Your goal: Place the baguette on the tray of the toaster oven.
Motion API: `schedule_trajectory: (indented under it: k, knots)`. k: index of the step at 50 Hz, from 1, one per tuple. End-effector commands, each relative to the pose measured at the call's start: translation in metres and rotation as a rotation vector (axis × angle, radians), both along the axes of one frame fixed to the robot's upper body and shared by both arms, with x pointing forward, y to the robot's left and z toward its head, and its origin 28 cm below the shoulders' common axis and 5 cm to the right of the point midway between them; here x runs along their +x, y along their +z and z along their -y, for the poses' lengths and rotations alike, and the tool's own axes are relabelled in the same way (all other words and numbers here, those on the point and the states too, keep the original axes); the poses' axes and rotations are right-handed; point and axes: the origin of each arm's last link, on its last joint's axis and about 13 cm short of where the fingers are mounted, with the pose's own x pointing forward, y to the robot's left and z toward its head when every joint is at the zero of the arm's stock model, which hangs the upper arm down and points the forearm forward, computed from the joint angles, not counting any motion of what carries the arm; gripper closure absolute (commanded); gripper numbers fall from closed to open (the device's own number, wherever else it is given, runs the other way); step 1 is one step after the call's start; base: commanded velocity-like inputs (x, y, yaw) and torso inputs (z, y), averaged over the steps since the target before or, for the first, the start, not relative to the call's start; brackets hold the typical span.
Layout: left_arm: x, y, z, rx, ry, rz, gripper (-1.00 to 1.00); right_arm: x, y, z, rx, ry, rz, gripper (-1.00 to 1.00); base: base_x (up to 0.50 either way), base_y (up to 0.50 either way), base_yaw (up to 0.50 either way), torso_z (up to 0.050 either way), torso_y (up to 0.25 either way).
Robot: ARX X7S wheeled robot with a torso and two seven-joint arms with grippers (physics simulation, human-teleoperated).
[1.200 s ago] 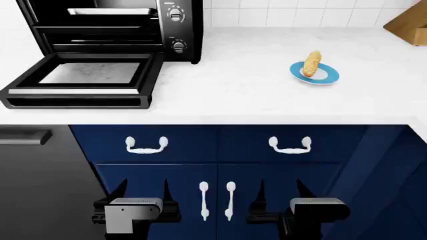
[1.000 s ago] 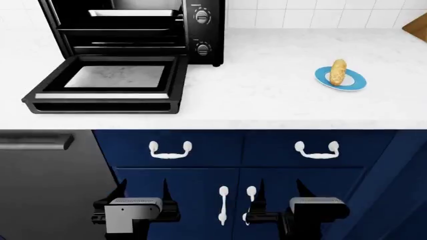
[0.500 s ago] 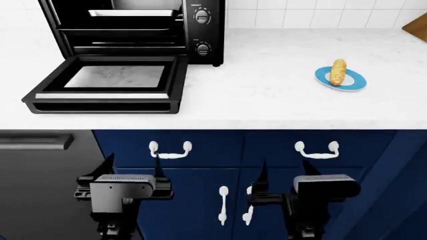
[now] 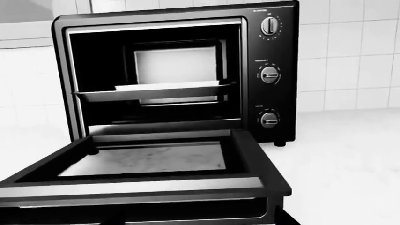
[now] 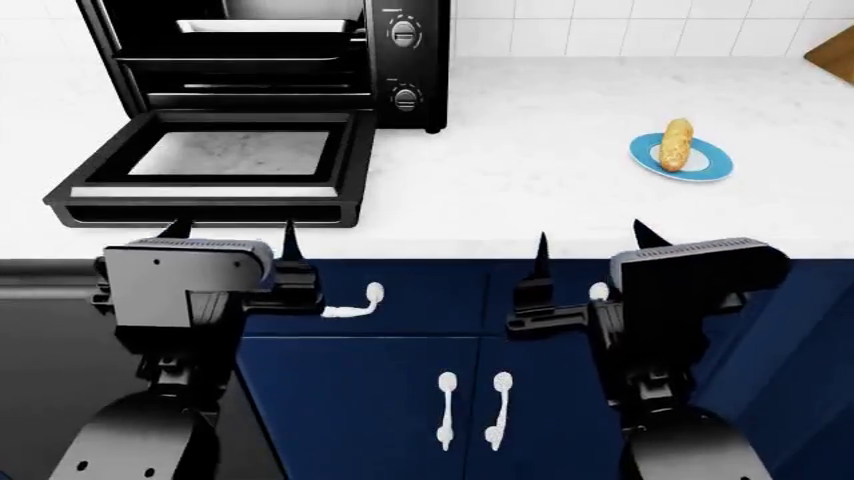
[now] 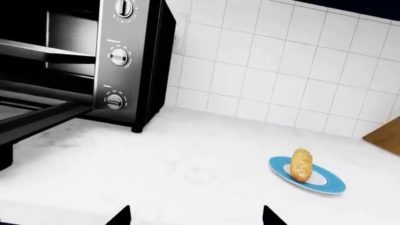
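The baguette lies on a round blue plate on the white counter at the right; it also shows in the right wrist view. The black toaster oven stands at the back left with its glass door dropped open. The silver tray sits on a rack inside the cavity, and shows in the left wrist view. My left gripper is open and empty at the counter's front edge, before the door. My right gripper is open and empty, well short of the baguette.
Blue cabinet doors with white handles lie below the counter. A dark appliance front is at the lower left. A wooden block stands at the back right corner. A white tiled wall backs the counter.
Both arms have risen from low in front of the cabinet to the height of the counter's front edge. The oven, the tray and the baguette have not moved.
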Motion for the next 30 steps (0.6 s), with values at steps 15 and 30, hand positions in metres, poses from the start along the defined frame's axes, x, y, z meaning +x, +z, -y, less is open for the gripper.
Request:
schedule_trajectory:
  k: [15, 30]
  knots:
    - [0.0062, 0.0222, -0.0062, -0.023, 0.001, -0.017, -1.0, 0.0031, 0.019, 0.0043, 0.0, -0.008, 0.0, -1.0, 0.11, 0.0, 0.0, 0.0, 0.0]
    - [0.0102, 0.0217, -0.0083, -0.039, 0.024, -0.027, -1.0, 0.004, 0.0212, 0.0044, -0.002, -0.01, 0.004, -1.0, 0.17, 0.0, 0.0, 0.0, 0.0]
